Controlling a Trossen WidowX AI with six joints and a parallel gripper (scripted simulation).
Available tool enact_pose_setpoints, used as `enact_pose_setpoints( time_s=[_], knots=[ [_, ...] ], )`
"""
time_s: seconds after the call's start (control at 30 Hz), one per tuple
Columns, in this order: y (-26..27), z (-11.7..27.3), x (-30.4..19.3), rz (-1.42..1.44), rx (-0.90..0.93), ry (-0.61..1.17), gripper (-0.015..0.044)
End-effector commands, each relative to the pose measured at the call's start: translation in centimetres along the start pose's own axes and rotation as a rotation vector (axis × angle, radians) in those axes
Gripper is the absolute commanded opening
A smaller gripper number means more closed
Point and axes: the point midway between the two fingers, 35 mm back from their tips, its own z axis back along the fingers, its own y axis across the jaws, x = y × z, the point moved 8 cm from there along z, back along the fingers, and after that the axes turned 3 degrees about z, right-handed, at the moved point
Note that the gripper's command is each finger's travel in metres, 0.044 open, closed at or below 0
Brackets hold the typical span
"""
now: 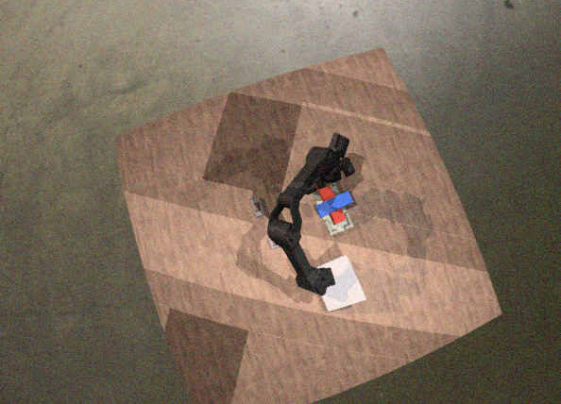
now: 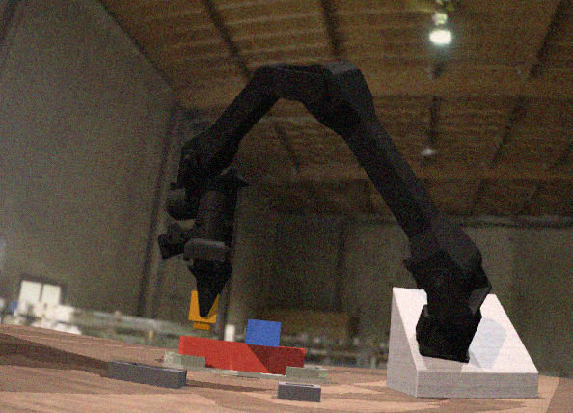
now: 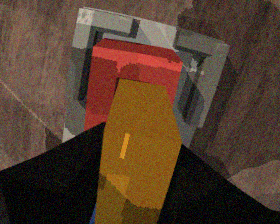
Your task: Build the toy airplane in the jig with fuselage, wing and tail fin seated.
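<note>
Orange fin (image 2: 195,307) (image 3: 141,120) (upright) between tool (image 2: 207,315) (image 3: 134,137) fingers.

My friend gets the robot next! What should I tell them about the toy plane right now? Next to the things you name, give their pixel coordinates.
Gripper (image 2: 207,315) (image 3: 134,137): shut on the orange tail fin (image 2: 196,308) (image 3: 141,115), held above the fuselage's tail end.

Fuselage (image 1: 338,216) (image 2: 227,353) (image 3: 102,90): red, lying in the pale cradle (image 2: 306,372) (image 3: 77,75).

Wing (image 1: 344,200) (image 2: 262,333): blue, lying across the fuselage's top.

Done, by the look of it: fuselage and wing in place.

Left: lower the fin's tab into the tail socket, let go, move clear.
</note>
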Motion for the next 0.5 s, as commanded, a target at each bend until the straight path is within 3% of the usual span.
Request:
enact_pose_setpoints(
  time_s=[0.0, 0.47],
  knots=[
    [0.08, -0.85, -0.04, -0.004, 0.006, 0.001, 0.0065],
    [0.10, -1.74, -0.08, -0.004, 0.007, 0.000, 0.0065]
  ],
)
